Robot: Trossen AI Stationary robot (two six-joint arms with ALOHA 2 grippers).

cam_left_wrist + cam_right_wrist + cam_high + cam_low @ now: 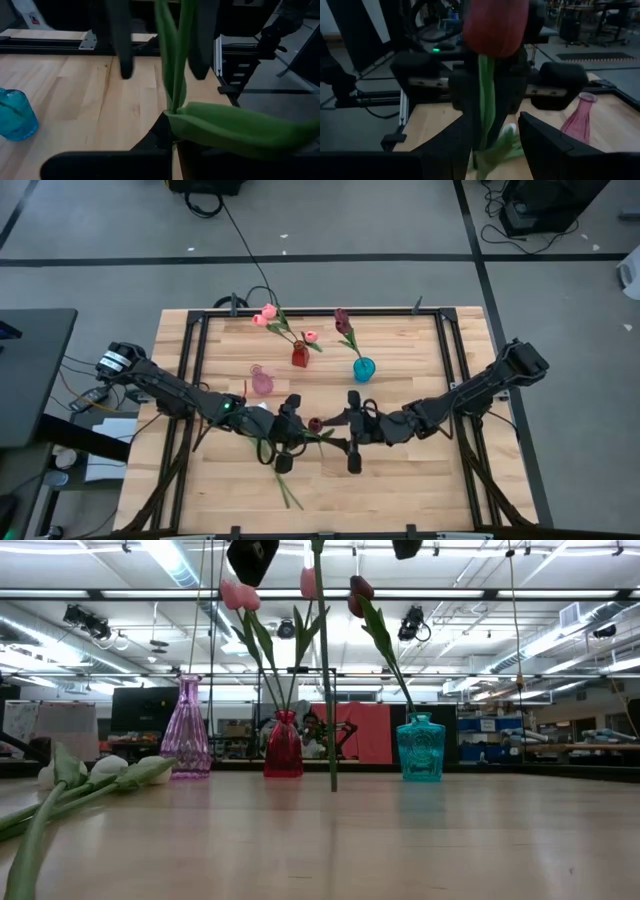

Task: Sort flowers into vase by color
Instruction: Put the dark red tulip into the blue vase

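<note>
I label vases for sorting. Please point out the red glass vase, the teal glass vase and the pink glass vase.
red glass vase (283, 752): low view, on its round body.
teal glass vase (420, 752): low view, on its body.
pink glass vase (187, 740): low view, on its ribbed body.

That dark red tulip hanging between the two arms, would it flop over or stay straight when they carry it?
The maroon tulip probably stays fairly straight: its thin stem hangs upright, pinched by the shut left gripper. Likely light. Its leaf droops, so that part seems floppy.
</note>
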